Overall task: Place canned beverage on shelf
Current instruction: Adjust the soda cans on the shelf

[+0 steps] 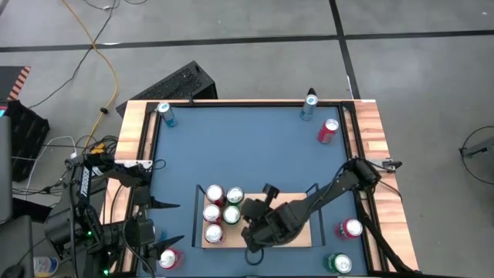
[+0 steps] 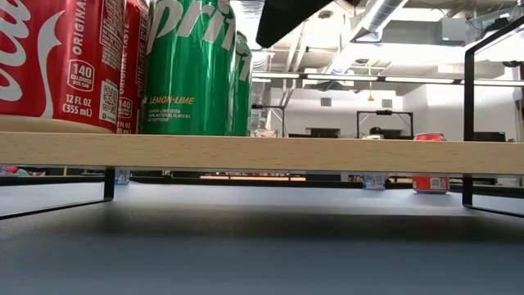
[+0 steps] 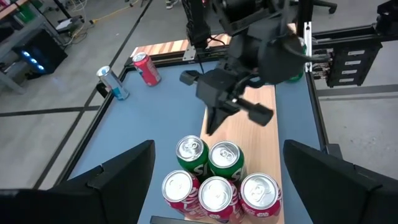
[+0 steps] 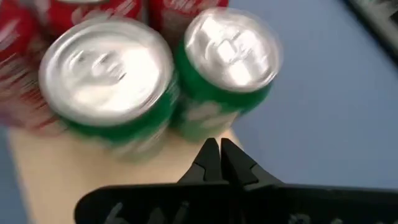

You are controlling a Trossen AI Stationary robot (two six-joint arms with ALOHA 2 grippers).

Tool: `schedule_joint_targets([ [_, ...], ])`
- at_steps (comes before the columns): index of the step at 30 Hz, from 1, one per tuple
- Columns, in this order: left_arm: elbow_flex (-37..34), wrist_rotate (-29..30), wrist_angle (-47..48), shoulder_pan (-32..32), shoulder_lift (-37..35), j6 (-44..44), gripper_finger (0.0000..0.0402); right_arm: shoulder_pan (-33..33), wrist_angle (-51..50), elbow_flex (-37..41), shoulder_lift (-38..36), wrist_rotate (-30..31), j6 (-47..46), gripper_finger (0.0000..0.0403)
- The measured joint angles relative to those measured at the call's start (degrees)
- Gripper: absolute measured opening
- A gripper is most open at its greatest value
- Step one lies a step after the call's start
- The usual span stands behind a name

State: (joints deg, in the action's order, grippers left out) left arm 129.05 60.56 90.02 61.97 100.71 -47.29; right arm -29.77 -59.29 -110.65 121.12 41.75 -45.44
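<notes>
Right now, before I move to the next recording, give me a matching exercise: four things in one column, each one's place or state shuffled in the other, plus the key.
1. right gripper
2. left gripper
3. green cans
4. blue can at the far left corner

A. stands on the blue tabletop, away from the shelf
B. shut, above the shelf
C. open, beyond the shelf's left end
D. stand on the shelf beside the red cans

Pairs: 1-B, 2-C, 3-D, 4-A
</notes>
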Motion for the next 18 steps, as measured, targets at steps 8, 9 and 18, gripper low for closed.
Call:
schedule_joint_targets([
  [8,0.0,0.0,0.0,0.0,0.0,0.0,0.0339,3.0,0.9,1.2,0.0,-1.1,4.8,0.0],
  [9,0.0,0.0,0.0,0.0,0.0,0.0,0.0339,3.2,1.3,1.2,0.0,-1.2,5.5,0.0],
  [18,0.0,0.0,0.0,0.0,0.0,0.9,0.0339,4.0,2.4,1.2,0.0,-1.5,8.3,0.0],
])
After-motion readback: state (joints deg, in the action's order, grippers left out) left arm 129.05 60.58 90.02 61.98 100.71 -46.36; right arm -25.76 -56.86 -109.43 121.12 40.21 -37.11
